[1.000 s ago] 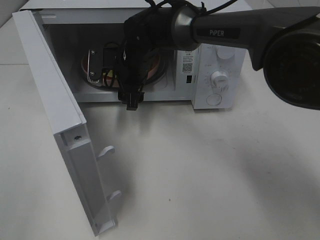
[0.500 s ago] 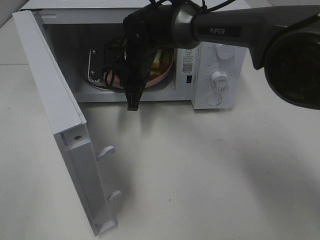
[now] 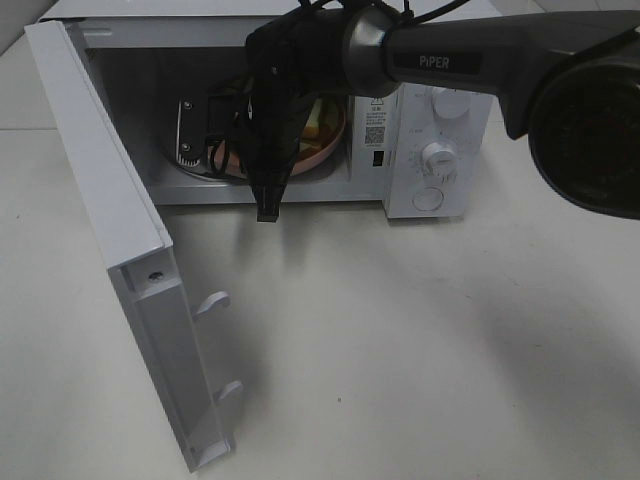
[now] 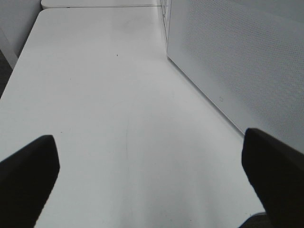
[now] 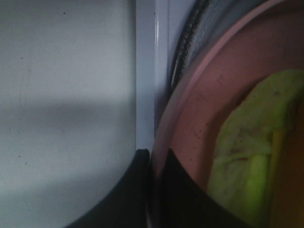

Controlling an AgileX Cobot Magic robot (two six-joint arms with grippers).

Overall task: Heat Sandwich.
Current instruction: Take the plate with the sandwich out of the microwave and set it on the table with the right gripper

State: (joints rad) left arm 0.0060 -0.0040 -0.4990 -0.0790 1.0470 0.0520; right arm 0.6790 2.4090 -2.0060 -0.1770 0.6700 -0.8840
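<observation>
A plain white table (image 3: 420, 340) carries the open microwave (image 3: 440, 150). Inside, the sandwich (image 5: 251, 171) lies on a pink plate (image 5: 199, 109), whose rim the right gripper (image 5: 154, 164) pinches. The left gripper (image 4: 152, 171) stands spread.

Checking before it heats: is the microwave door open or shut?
Open. The door is swung wide to the left, leaving the plate and sandwich inside exposed.

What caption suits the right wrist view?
Right gripper shut on the pink plate rim, sandwich on it, at the microwave threshold.
</observation>
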